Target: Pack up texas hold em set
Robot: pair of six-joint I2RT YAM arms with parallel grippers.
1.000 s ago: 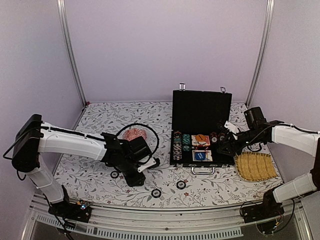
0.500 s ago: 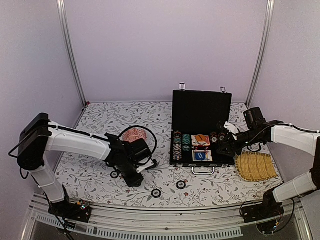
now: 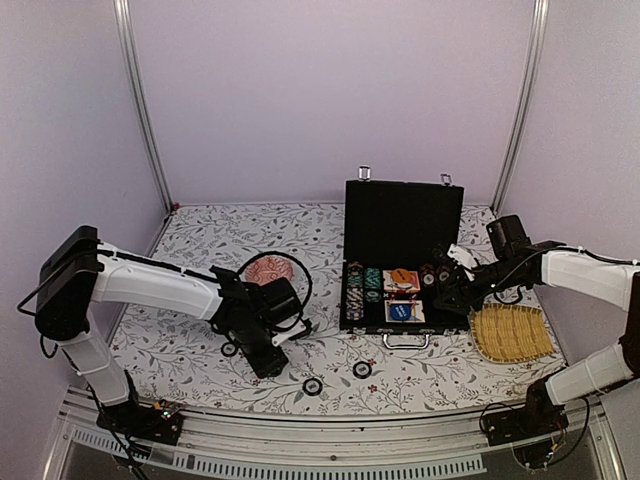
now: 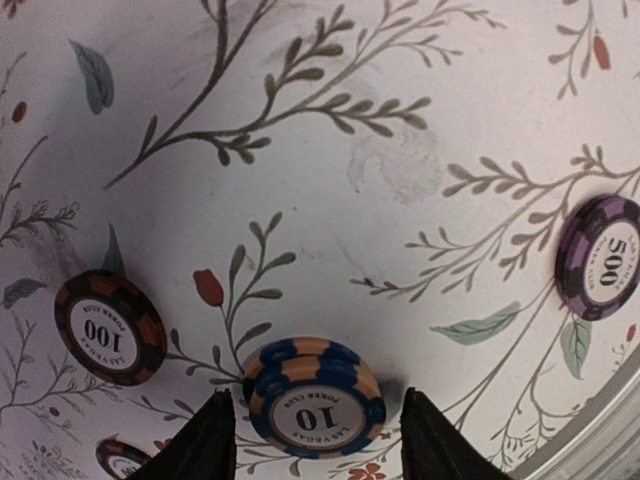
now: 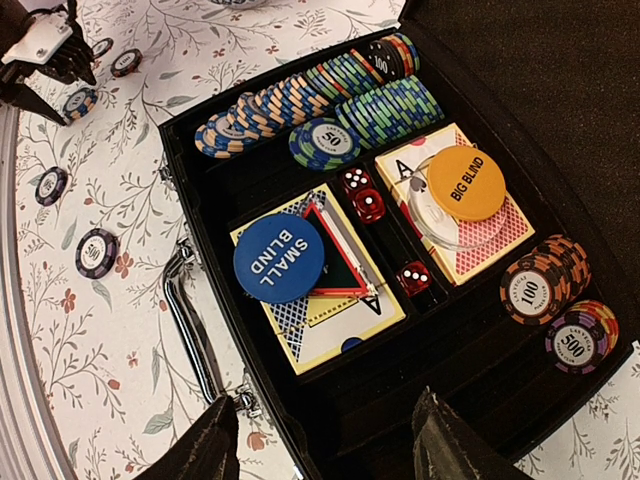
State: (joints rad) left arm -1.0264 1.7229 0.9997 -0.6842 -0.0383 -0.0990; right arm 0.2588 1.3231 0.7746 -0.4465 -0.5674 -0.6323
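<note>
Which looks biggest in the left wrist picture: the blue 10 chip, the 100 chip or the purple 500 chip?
1. blue 10 chip, though it is nearest the camera.
2. 100 chip and purple 500 chip look alike; the 500 is cut off at the edge.

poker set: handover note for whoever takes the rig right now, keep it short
Left gripper: jaws open either side of the 10 chip, flat on the table.
Right gripper: jaws open, empty, over the open case.
Done: rows of chips, cards and blind discs sit in the case.
Left: loose chips on the table, among them the 100 chip and 500 chip; then shut the lid.
</note>
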